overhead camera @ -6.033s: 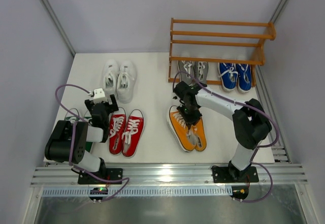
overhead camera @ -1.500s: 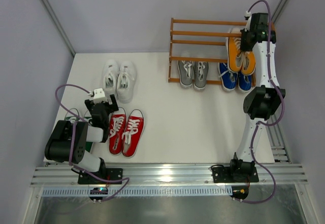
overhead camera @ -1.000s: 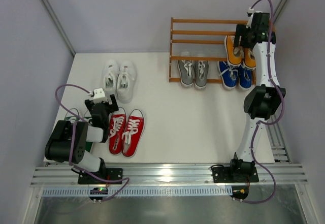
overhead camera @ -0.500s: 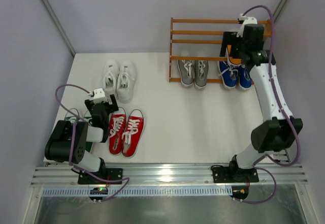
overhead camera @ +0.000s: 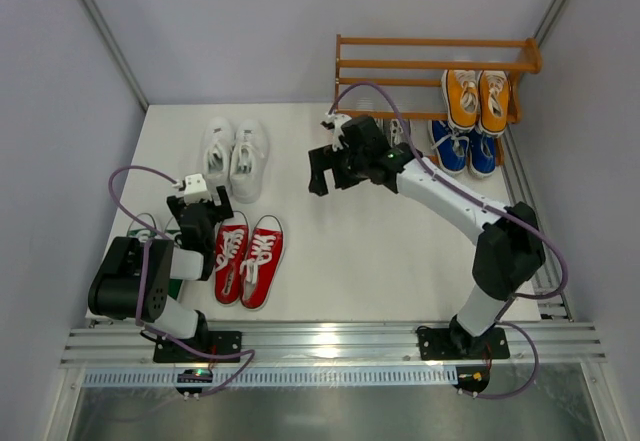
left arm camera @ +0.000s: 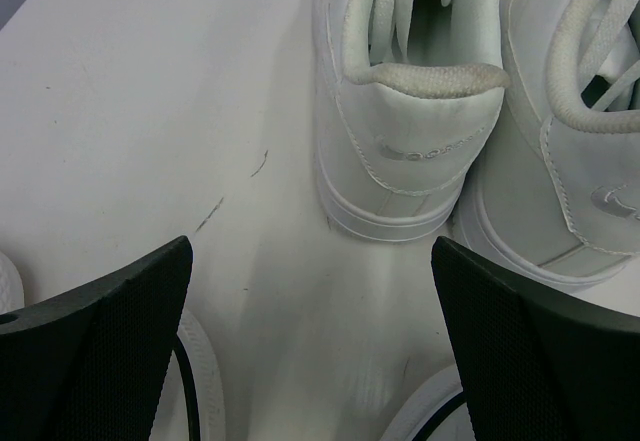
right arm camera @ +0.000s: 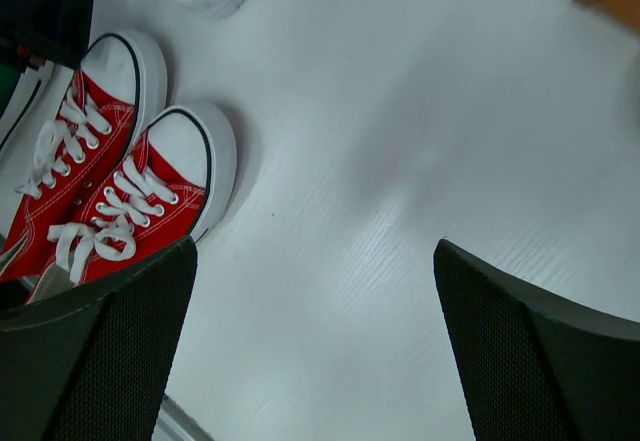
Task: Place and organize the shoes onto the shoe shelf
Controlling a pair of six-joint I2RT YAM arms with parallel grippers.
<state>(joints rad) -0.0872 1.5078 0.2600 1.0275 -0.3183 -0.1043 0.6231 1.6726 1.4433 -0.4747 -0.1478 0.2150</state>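
The red pair [right arm camera: 110, 211] lay side by side on the worktop [right arm camera: 400, 161], below the right jaws and off to their left. These jaws hung spread wide and empty above bare surface. The shoes looked light, with soft canvas uppers likely to fold under a pinch and stiffer rubber soles and toe caps. The adjoining inner collars, pinched together, seemed the best hold for lifting both shoes at once. The loose laces could snag.

The white pair [left arm camera: 410, 131] sat just ahead of the left jaws, heels toward them. These jaws were also wide and held nothing.

Well behind the right jaws, the orange pair [overhead camera: 477, 98] rested on the shoe shelf [overhead camera: 430, 64], with the blue pair [overhead camera: 463, 149] in front of and below it.

The right arm hid most of the grey pair [overhead camera: 400, 133], and the left arm covered nearly all of the green pair [overhead camera: 150, 229]. The wrist view cut off the red heels. From overhead it was hard to tell which tier each shelved pair sat on.
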